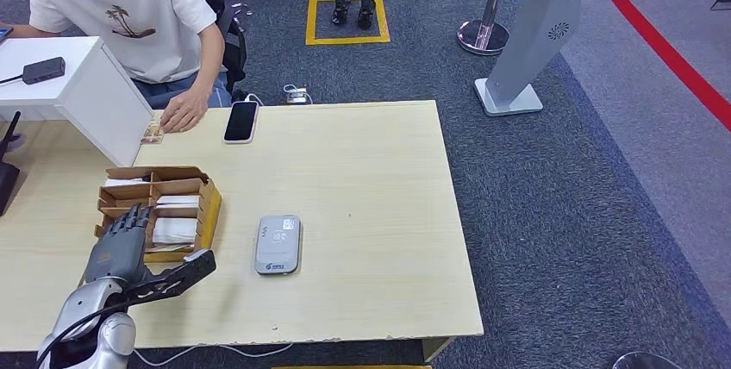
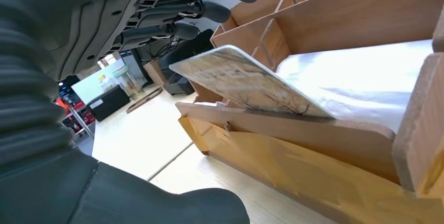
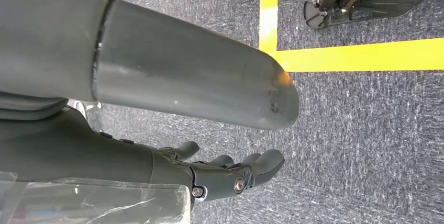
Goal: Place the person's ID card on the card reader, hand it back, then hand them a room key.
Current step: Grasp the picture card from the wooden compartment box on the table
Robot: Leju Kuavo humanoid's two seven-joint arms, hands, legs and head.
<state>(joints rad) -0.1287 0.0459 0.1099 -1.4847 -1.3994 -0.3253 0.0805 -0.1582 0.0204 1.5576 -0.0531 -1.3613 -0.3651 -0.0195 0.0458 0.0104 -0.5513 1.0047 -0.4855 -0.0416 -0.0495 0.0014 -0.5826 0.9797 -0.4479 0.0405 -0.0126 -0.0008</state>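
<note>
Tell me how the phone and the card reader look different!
The phone is black with a pale rim; the card reader is grey with a printed label. The phone is slimmer and lies at the table's far edge near the person's hand; the reader sits mid-table. Both lie flat.

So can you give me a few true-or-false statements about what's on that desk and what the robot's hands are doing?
1. The left hand is at the wooden card box. True.
2. A card lies on the grey card reader. False: nothing lies on the reader.
3. The black phone lies on the table beside the person's hand. True.
4. The right hand is holding a room key. False: it hangs over the carpet with nothing in it, fingers apart.
5. The card box sits to the right of the reader in the head view. False: it is on the left.
</note>
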